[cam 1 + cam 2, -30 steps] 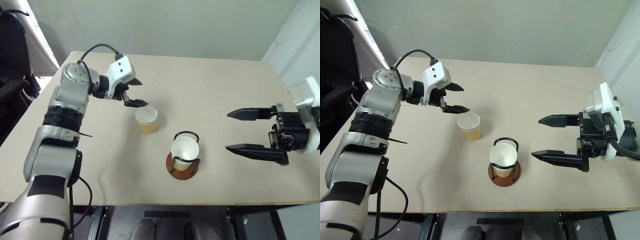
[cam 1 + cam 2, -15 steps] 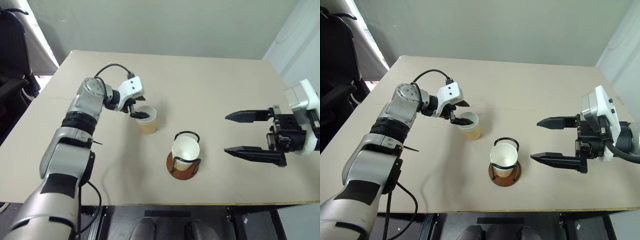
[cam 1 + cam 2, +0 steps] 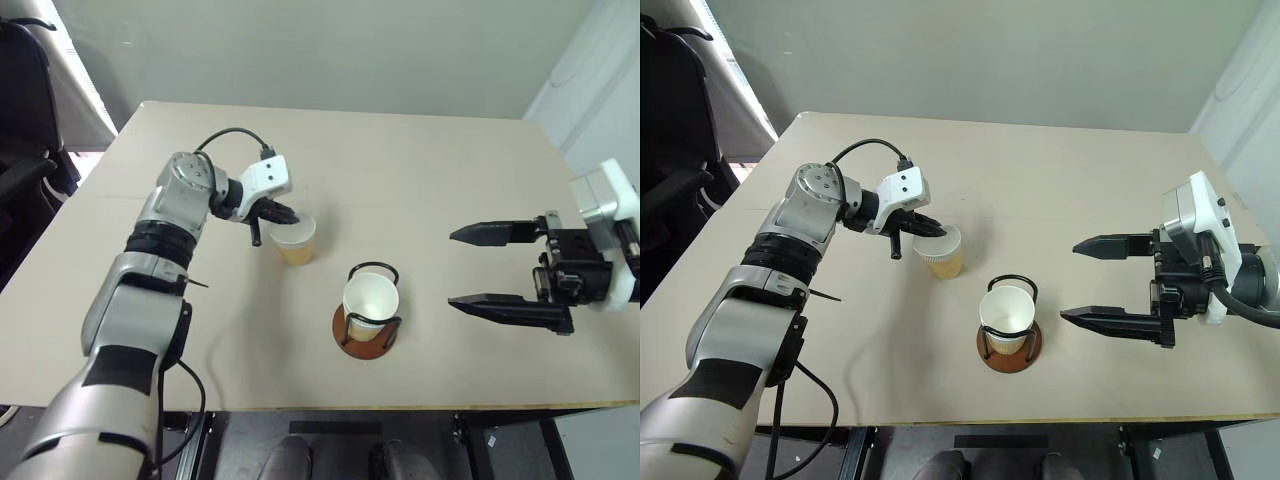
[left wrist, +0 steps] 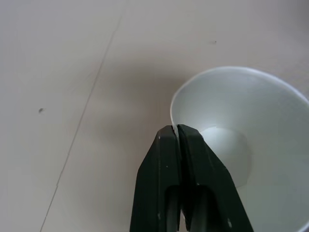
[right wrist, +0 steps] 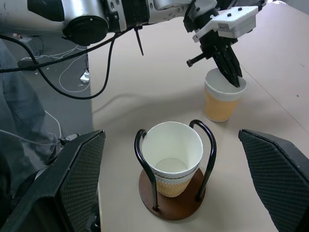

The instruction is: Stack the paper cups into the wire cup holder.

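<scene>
Left pincer [image 3: 927, 229] closed on the near rim of the loose paper cup [image 3: 941, 252], one finger inside the mouth, one against the outer wall; the left wrist view shows the fingers pinching the rim edge. Cup stands upright on the surface [image 3: 1060, 200], directly under the pincer tips.

Wire cup holder [image 3: 1009, 333] sits nearer me than that cup, toward the right pincer [image 3: 1092, 281], already holding a nested cup [image 3: 1006, 312] between its loops.

Right pincer spread wide, empty, hovering beside the holder, well apart from it.

Step in hand, as judged: lift and carry. Rim grip is thin, so raise straight up, keep the cup upright, clear the wire loops, then lower centred into the seated cup.
</scene>
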Motion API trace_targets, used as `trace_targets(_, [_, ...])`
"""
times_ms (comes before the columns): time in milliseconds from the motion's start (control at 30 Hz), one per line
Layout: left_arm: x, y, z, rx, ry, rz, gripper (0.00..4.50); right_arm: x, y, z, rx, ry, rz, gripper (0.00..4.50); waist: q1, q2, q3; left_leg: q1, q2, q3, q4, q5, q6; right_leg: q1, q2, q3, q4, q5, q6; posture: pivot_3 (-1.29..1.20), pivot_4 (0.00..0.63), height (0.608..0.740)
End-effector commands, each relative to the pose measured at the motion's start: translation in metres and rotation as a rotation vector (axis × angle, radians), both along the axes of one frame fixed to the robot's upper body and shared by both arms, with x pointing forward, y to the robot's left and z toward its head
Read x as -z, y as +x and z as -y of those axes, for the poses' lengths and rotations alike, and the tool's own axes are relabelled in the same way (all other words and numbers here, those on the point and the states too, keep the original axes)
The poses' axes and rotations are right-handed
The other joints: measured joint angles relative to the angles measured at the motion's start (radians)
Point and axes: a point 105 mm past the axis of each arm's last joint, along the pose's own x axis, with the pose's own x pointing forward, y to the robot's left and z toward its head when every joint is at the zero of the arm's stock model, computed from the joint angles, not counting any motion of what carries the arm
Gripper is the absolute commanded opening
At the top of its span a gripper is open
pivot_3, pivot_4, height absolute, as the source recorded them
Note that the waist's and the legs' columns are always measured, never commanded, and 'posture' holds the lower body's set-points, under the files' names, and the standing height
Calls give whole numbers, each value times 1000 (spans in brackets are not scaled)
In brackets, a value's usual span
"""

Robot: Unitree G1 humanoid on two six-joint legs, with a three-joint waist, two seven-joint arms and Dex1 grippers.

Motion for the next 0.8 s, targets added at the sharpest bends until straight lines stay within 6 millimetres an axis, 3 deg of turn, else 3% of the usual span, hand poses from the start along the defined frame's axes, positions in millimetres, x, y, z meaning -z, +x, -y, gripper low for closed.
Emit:
trace_targets(33, [-49,-12,10,96,-119,55,9,-11,-2,3,11,-3,57,4500,0,0,0,0,0,0,0,0,0,0,0,0,0,0,0,0,150,740])
trace_targets(233, [-115,-71,44,429,-265,54,9,-14,-4,5,9,1,55,4500,2,0,0,-2,-1,0,0,0,0,-1,0,0,1,0,1,0,150,740])
trace_targets(400, [-136,-111,79,663,-327,32,9,-15,-3,7,19,-2,62,4500,1,0,0,-1,0,0,0,0,1,0,-1,1,0,1,1,0,150,740])
trace_targets(500, [-134,-130,95,783,-315,-9,9,-15,-2,8,24,-5,66,4500,1,0,0,-1,0,1,1,0,1,0,-1,1,0,1,1,0,150,740])
trace_targets(800, [-97,-144,110,883,-164,-59,9,-13,-6,9,44,-9,64,4500,-1,0,0,0,0,2,4,0,2,0,-1,2,2,1,2,0,150,740])
